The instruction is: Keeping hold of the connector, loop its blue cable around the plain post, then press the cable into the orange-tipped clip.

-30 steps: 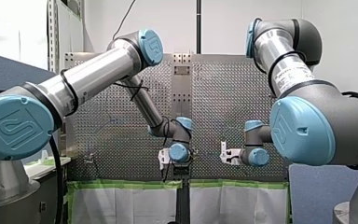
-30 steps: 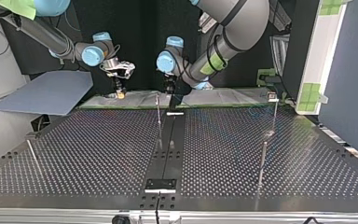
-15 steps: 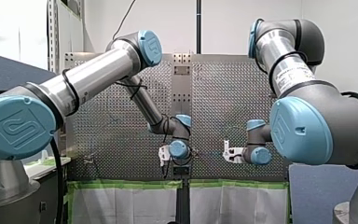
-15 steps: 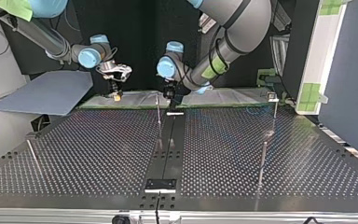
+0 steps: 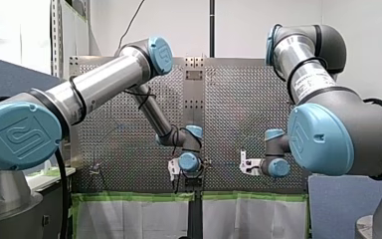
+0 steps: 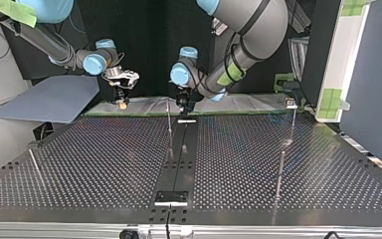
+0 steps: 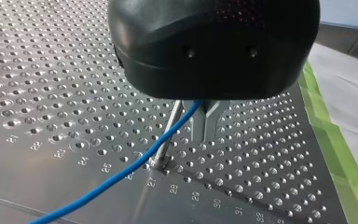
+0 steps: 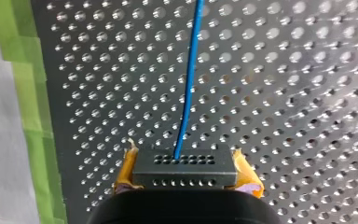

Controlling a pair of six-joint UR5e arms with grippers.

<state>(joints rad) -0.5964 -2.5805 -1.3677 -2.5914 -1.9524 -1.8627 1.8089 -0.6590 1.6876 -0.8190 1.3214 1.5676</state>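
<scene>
One dark grey rectangular connector (image 8: 184,167), drilled with rows of holes, is clamped between my yellow-padded right fingers (image 8: 127,170). One smooth blue cable (image 8: 189,79) runs ahead over the perforated metal desk (image 8: 284,70). My metal left fingers (image 7: 205,126) are together, the cable just beside them, crossing one thin steel post (image 7: 168,142). Right fingers have drifted farther from the left fingers than a second ago.

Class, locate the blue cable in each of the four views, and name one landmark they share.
Front view: too thin to see.
Top view: too thin to see.
Left wrist view: the blue cable runs out from under my left hand, crossing a post.
Right wrist view: it runs ahead from the connector in my right hand.
Landmark: green tape, in all four.
</scene>
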